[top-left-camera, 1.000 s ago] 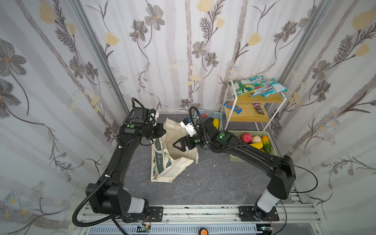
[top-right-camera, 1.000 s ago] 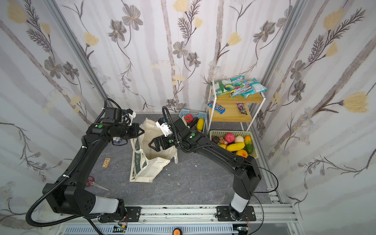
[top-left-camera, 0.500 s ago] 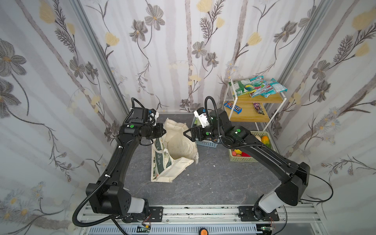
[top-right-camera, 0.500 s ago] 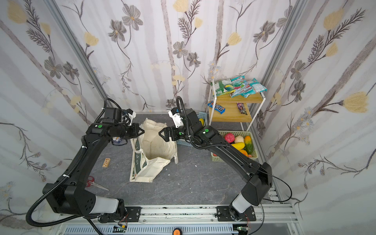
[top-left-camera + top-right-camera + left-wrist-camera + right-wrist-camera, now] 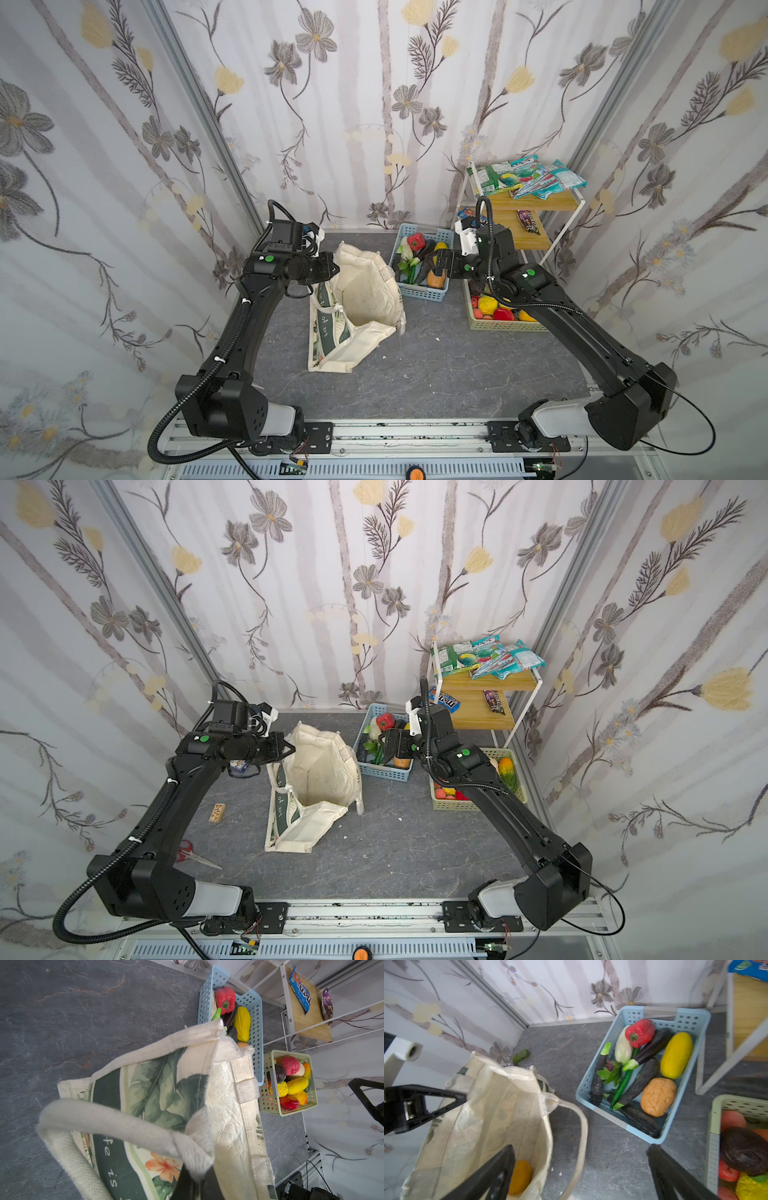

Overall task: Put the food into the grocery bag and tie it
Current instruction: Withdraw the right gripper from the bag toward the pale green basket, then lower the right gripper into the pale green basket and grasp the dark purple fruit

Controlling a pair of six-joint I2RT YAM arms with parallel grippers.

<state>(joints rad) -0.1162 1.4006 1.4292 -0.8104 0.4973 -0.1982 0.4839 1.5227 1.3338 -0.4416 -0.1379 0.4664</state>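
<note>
Holds left fingers (image 5: 212, 1188) shut on the rim of the grocery bag (image 5: 365, 291), left of middle toward the back edge of the desk (image 5: 436, 374). Holds right fingers (image 5: 492, 1176) wide, empty, over food (image 5: 658, 1096) in the blue basket (image 5: 419, 293). Risks canvas slipping free, mouth collapsing, next piece landing outside.

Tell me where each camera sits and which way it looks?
Top views: high in front, looking down toward the back wall; left arm and right arm show whole.
Left wrist: on the left arm, looking along the left gripper, shut on the grocery bag.
Right wrist: on the right arm, looking past the open right gripper at the blue basket.
Shared: all show grocery bag and blue basket.
</note>
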